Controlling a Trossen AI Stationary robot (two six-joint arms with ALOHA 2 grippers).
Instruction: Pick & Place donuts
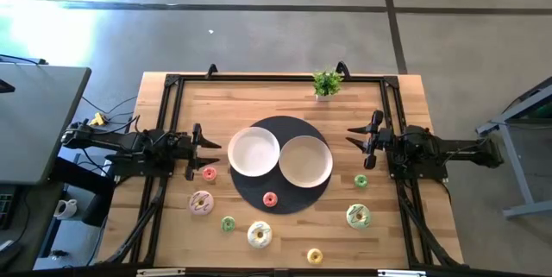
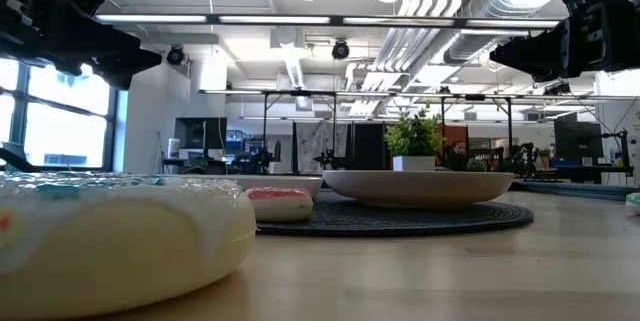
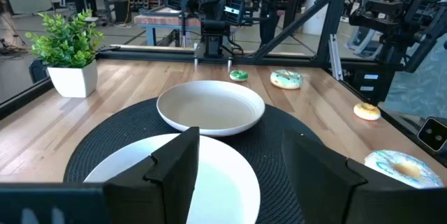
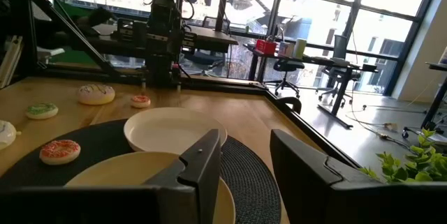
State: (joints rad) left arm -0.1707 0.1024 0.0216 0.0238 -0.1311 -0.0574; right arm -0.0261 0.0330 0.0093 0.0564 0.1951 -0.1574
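Several toy donuts lie on the table's near half. On the left are a small pink one (image 1: 210,173), a large pink sprinkled one (image 1: 201,202) and a small green one (image 1: 228,223). A cream one (image 1: 259,234) and a yellow one (image 1: 315,256) lie near the front edge. A small green one (image 1: 360,180) and a large green-white one (image 1: 358,216) are on the right. A red one (image 1: 270,199) rests on the black mat. My left gripper (image 1: 214,149) (image 3: 241,175) hovers open left of the white plate. My right gripper (image 1: 352,137) (image 4: 248,168) hovers open right of the cream plate.
A round black mat (image 1: 280,195) in the table's middle carries a white plate (image 1: 254,151) and a cream plate (image 1: 305,160) side by side. A small potted plant (image 1: 327,84) stands at the far edge. A black frame runs along the table's sides.
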